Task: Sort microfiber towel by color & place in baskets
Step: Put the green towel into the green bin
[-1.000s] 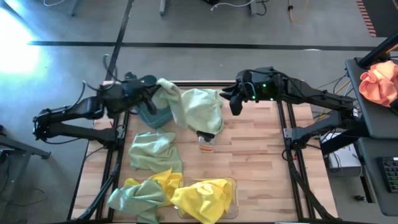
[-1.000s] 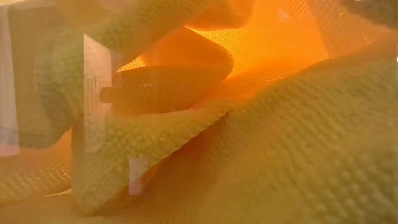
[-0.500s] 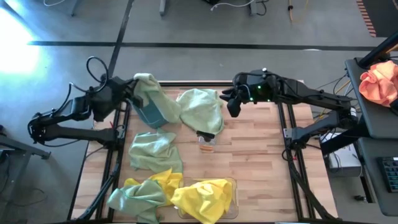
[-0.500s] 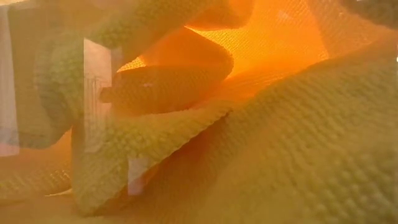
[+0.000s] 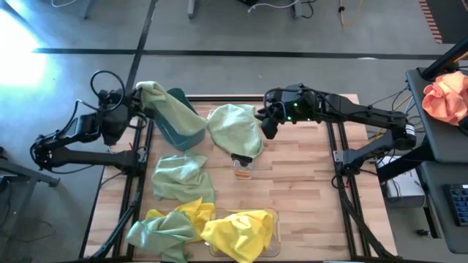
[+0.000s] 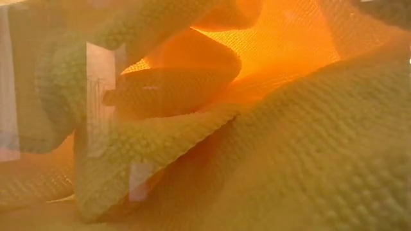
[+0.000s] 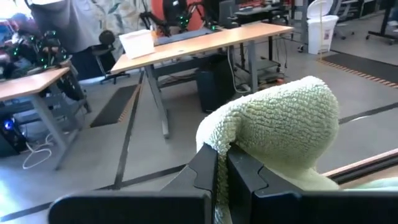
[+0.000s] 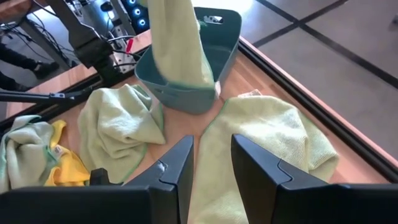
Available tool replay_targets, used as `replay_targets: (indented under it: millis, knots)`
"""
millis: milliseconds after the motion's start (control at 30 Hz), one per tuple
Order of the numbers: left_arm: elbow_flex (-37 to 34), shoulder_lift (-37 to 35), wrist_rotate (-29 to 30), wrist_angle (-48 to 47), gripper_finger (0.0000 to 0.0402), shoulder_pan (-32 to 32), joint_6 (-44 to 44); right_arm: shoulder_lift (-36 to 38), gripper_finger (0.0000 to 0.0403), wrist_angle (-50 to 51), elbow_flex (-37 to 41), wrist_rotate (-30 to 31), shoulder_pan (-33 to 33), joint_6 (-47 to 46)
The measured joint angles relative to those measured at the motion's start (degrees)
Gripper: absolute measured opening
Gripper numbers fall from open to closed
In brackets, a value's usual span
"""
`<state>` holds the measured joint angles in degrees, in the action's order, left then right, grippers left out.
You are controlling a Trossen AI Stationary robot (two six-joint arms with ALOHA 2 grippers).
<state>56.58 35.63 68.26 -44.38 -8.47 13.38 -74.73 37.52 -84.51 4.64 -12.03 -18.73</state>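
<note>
Left hand (image 5: 134, 97) pinching a sage green towel (image 5: 170, 109) off the worktop's (image 5: 307, 190) far left edge, cloth trailing down into the teal basket (image 5: 183, 131); right hand (image 5: 265, 124) partly open, hovering just beside another green towel (image 5: 238, 130) lying near that basket. Likely trouble: dragging the basket askew or off the edge through the taut cloth, or leaving the towel draped over the rim on release. Further green and yellow towels (image 5: 238, 230) heaped by the clear basket (image 5: 272, 216).
</note>
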Motion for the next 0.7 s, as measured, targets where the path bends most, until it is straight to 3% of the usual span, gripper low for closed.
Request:
replay_targets:
  millis: [233, 500, 700]
  knots:
    - [0.0, -1.45, 0.67, -5.51, 0.0, 0.0, 5.41, -0.4, 0.0104, -0.02, 0.0, 0.0, 0.0, -0.8]
    - [0.0, -2.74, 7.47, -11.82, 0.0, 0.0, 12.77, -0.4, 0.0098, -0.05, 0.0, 0.02, 0.0, -1.35]
    - [0.0, -4.23, 10.25, -12.46, 0.0, 0.0, 13.06, -0.4, 0.0093, -0.07, 0.0, 0.02, 0.0, -2.25]
